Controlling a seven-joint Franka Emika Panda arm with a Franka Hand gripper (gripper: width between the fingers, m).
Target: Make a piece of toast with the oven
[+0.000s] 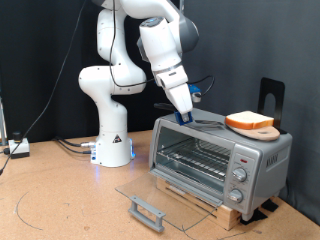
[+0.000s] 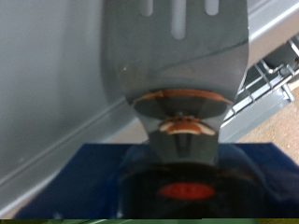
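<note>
Plainly, the relation that mattered was sideways along the roof of the oven (image 1: 220, 150): the piece of toast (image 1: 250, 123) lay at about three o'clock from the gripper (image 1: 186, 112) in the exterior view, near it but not touching. The toast sat on a round wooden board (image 1: 253, 131) on the oven roof, toward that view's right end, above the knobs (image 1: 240, 170). The gripper was tilted, its fingers pointing down toward five o'clock onto the roof's left part, with a spatula (image 2: 176, 47) seeming to reach out from it; the wrist view showed a broad, slotted metal blade lying over the grey oven surface, and a blurred orange reflection on its shiny neck. The fingers were closed on the handle, about half open, and both views showed them. The glass door (image 1: 160, 205) hung fully dropped at the front, and the wire rack (image 1: 195, 155) inside looked bare, so the toast was judged not yet loaded
</note>
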